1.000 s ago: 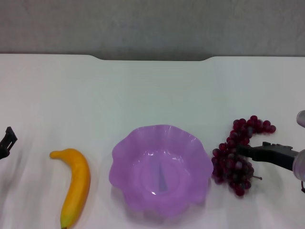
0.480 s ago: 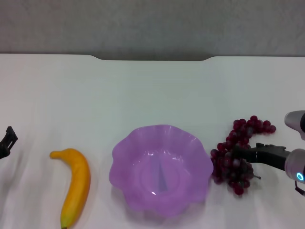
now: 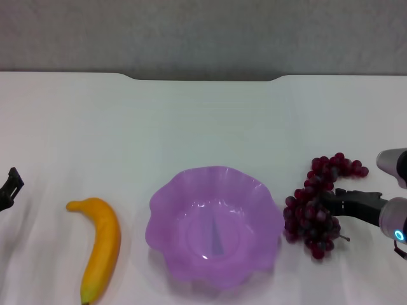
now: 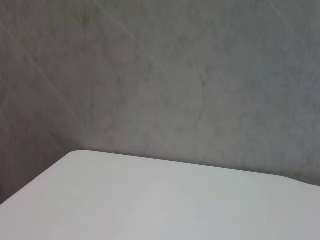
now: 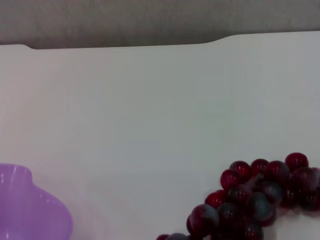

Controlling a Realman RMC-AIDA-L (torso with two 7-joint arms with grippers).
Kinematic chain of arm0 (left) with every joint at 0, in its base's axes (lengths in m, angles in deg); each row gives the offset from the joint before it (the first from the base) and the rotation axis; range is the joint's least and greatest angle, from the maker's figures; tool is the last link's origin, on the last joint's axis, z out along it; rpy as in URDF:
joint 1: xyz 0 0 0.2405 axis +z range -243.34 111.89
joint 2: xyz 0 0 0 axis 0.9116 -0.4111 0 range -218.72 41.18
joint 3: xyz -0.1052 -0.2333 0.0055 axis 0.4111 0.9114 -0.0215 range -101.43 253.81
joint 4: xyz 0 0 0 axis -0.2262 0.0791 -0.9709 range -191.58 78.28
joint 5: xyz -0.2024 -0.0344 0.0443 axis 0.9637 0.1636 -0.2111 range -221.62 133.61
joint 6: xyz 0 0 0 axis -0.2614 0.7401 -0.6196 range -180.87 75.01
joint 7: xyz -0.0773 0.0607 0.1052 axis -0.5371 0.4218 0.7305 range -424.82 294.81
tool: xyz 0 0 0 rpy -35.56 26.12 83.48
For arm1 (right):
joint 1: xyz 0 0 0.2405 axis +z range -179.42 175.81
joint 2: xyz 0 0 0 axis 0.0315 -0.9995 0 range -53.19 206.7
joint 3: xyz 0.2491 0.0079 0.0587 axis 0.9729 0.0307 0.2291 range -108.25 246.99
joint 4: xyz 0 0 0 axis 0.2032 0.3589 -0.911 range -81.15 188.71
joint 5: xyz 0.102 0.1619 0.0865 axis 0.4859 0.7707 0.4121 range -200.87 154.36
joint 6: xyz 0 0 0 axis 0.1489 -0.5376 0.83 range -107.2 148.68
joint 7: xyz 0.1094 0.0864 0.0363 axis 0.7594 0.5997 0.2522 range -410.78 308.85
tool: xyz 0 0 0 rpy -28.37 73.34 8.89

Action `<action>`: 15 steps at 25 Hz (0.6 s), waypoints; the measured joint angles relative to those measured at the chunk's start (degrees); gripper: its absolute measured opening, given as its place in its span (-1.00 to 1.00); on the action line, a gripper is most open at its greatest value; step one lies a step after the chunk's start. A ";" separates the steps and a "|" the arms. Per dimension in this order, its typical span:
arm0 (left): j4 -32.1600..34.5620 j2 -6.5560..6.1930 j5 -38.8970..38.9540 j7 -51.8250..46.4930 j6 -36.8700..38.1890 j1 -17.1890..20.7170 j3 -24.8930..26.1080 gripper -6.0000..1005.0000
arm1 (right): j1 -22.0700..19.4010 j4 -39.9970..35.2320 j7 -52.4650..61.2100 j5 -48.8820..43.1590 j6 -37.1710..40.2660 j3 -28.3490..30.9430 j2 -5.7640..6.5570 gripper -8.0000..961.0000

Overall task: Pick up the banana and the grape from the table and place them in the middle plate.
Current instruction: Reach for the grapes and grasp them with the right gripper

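- Table (image 3: 203,121): white, notched far edge.
- On it, left to right: banana (image 3: 102,246), plate (image 3: 215,225), grapes (image 3: 316,206), seemingly resting flat.

yellow-orange banana (image 3: 100,247), dark red grape (image 3: 315,214), lilac middle plate (image 3: 166,203), white table (image 3: 203,121)

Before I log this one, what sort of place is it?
Probably a lab or test bench, not a kitchen: a plain white table against a bare grey wall, with only a banana, grapes and a purple plate laid out.
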 joint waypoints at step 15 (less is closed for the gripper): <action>0.00 0.00 0.00 0.00 0.00 -0.02 -0.04 0.77 | 0.02 -0.41 -1.63 -0.13 1.82 -0.79 -0.09 -0.69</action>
